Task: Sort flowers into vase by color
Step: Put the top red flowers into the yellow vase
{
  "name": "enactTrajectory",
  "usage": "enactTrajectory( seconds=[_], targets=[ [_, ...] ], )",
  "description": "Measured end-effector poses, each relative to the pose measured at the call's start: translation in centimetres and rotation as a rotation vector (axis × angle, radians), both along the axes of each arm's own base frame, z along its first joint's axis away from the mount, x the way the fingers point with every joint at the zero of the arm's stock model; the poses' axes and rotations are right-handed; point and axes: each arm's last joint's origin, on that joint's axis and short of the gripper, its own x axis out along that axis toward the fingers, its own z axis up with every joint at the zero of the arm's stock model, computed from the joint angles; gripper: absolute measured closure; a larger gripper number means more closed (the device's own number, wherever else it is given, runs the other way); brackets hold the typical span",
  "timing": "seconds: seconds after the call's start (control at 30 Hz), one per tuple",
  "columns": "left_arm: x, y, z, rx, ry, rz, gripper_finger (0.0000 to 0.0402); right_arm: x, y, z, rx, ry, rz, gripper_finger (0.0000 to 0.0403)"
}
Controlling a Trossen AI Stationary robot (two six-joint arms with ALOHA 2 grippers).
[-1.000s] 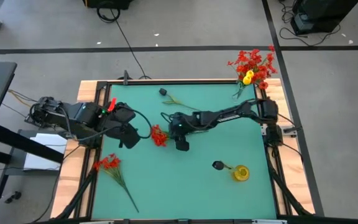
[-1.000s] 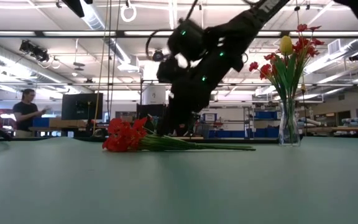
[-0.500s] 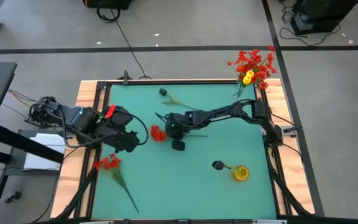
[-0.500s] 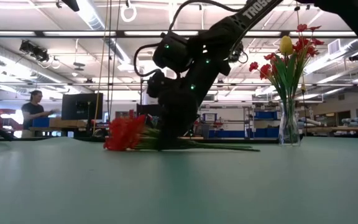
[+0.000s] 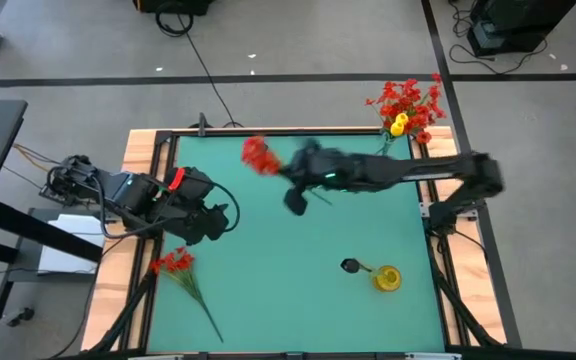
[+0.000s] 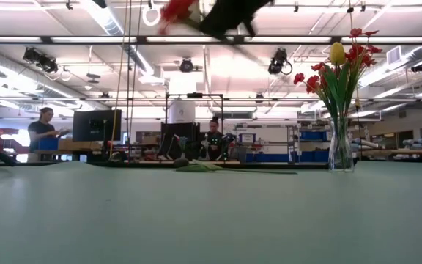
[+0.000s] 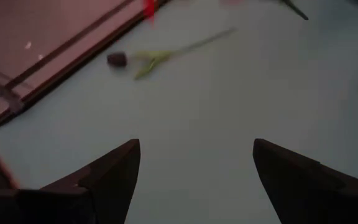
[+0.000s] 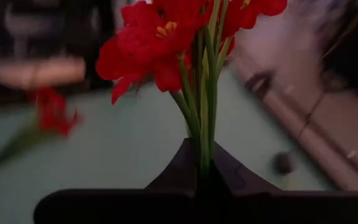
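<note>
The right gripper [image 8: 204, 168] pinches a red-bloomed artificial flower [image 5: 259, 155] by its thin green stems, aloft near the table's far edge. It looks light and springy, best held low on the stem. The left gripper [image 7: 194, 168] waits spread near the left edge.

— What is obscured at the right gripper [image 5: 295, 200]?

— It is smeared in the high view. In the low view it is cut off by the top edge, together with the red flower [image 6: 176, 10] held in it. In the right wrist view the stems are lost between the closed fingers [image 8: 185, 163], and the blooms are cropped above them.

— And ahead of the left gripper [image 7: 194, 163]?

— A dark-headed flower [image 7: 118, 59] is seen blurred; its bloom cannot be made out. A red patch [image 7: 148, 7] beyond it is cropped and cannot be identified.
</note>
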Motion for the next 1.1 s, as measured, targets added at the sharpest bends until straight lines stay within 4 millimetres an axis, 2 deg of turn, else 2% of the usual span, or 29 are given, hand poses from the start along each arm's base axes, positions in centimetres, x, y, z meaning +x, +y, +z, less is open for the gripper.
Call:
enactTrajectory(
  seconds=[0.1,0.27,0.37,0.57,0.8,1.1],
  targets=[
    [0.9,-0.3,0.1,0.014,-0.055,-0.012,0.0084,-3.7,0.4,2.1,-0.01,-0.1,-0.065,0.0387],
    [2.5,-1.1,-0.5,0.021,-0.074,-0.025,0.0084,-10.5,1.3,3.3,0.026,-0.337,-0.067,0.0388],
    [3.6,-1.6,-1.3,0.033,-0.045,-0.025,0.0084,-14.3,2.0,3.3,0.03,-0.467,-0.033,0.0388],
    [6.5,-2.6,-3.2,0.023,-0.015,-0.051,0.0084,-20.1,4.0,2.7,0.072,-0.559,0.138,0.0388],
    [9.2,-3.2,-4.9,-0.015,-0.004,-0.08,0.0084,-23.7,6.5,0.2,0.189,-0.559,0.405,0.0388],
    [10.3,-3.6,-5.1,-0.091,-0.102,-0.015,0.0084,-25.1,9.4,-4.3,0.275,-0.697,0.624,0.0389]
  ],
)
